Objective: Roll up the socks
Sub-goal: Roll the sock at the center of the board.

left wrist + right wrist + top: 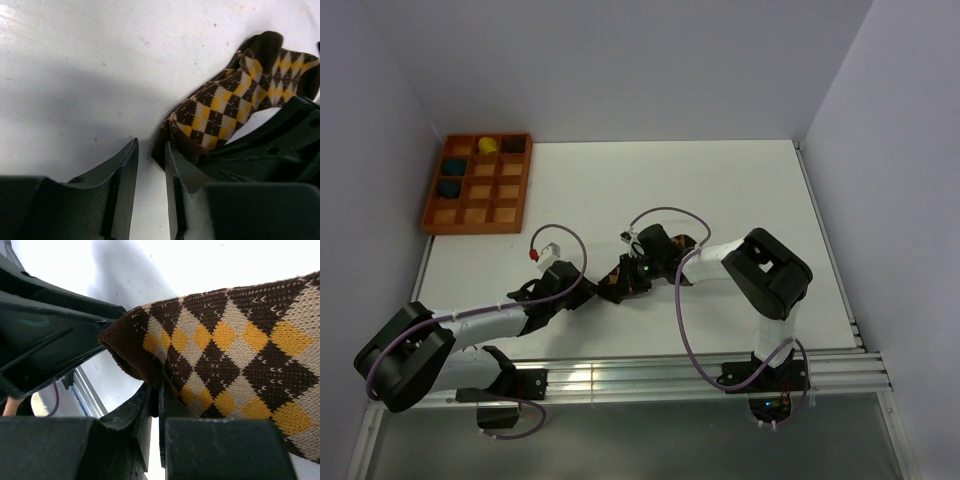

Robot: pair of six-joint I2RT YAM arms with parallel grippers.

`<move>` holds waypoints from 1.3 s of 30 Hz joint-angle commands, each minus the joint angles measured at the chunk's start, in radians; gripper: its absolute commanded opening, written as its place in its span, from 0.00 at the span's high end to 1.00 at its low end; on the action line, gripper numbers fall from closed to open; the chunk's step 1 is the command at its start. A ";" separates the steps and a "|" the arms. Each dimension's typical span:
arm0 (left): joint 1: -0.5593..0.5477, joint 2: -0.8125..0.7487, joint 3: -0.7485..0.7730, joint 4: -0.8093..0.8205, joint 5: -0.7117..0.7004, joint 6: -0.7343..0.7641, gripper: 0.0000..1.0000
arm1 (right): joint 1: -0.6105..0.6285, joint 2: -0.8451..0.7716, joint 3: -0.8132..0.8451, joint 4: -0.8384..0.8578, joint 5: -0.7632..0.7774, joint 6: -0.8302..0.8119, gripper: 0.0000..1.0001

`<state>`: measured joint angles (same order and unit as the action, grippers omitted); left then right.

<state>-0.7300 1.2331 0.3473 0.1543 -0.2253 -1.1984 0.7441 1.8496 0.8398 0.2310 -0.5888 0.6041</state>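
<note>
socks [225, 100]: dark-brown, tan and yellow diamond check, lying flat on the white table [720, 190], near its middle front, mostly under the right gripper
long axis: in the top view it runs on a slant from near left to far right, from the left gripper's tips to beyond the right gripper; in the left wrist view it runs from lower left to upper right
ends: one dark-brown end points toward the left gripper, and another dark-brown end lies at the far upper right of the left wrist view
left gripper [150, 147]: jaws a narrow gap apart with bare table showing between them; the near dark-brown end lies just beside one fingertip, and i cannot tell whether they touch
right gripper [159, 390]: jaws pinched together on a dark-brown folded edge of the socks, with the fabric spreading away up and to the right in its own view
tray [430, 215]: orange, compartmented, at the far left corner, well apart from the socks, with teal sock balls [454, 168] and a yellow sock ball [488, 145] in it
</note>
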 commanded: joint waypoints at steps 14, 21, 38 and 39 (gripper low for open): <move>-0.005 0.012 0.019 0.056 -0.008 -0.004 0.96 | 0.026 -0.035 0.031 -0.119 0.113 -0.095 0.95; -0.006 0.023 0.021 0.070 0.011 0.010 1.00 | 0.040 -0.073 0.045 -0.145 0.122 -0.115 0.78; -0.006 0.012 0.015 0.059 0.007 0.034 1.00 | 0.041 -0.159 0.054 -0.211 0.199 -0.162 0.65; -0.005 0.012 0.015 0.059 0.007 0.036 1.00 | 0.041 -0.153 0.053 -0.206 0.196 -0.164 0.65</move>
<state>-0.7307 1.2602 0.3473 0.1802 -0.2150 -1.1862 0.7811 1.7092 0.8661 0.0307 -0.4160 0.4675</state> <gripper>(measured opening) 0.013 0.354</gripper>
